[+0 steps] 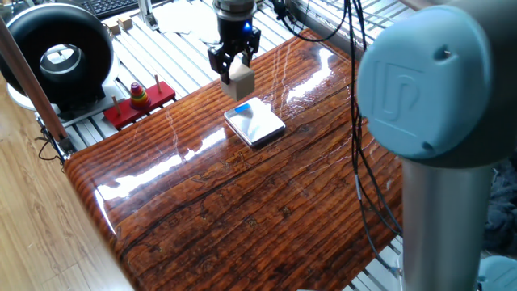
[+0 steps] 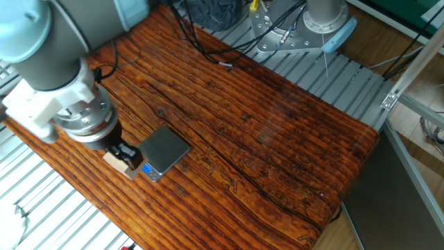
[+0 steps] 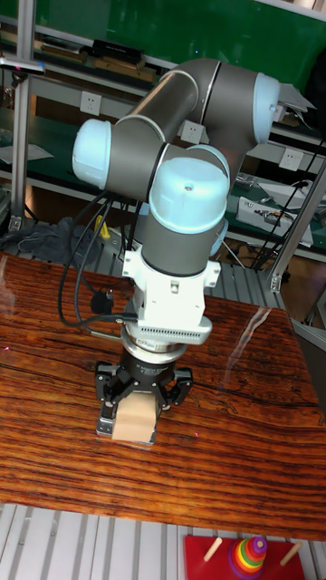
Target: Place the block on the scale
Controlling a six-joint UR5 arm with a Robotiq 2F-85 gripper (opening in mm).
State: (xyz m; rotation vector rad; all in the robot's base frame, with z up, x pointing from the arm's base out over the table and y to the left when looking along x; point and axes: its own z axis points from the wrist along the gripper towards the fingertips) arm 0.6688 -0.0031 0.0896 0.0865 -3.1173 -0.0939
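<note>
A pale tan wooden block [image 1: 241,80] hangs above the table with my gripper [image 1: 237,71] shut on it. It is just beyond the far corner of the scale [image 1: 255,123], a thin white square slab with a blue display strip. In the other fixed view the block [image 2: 118,161] and gripper [image 2: 125,154] sit right beside the display end of the scale [image 2: 164,149]. The tall fixed view shows the block [image 3: 137,420] clamped between the fingers of the gripper [image 3: 140,401], a little above the wood; the scale is mostly hidden there.
A black ring-shaped device [image 1: 56,52] and a red base with a stacked ring toy [image 1: 139,99] stand off the table's left end. Tiny wooden pieces [image 1: 121,24] lie near a keyboard. Black cables [image 2: 201,48] trail over the far tabletop.
</note>
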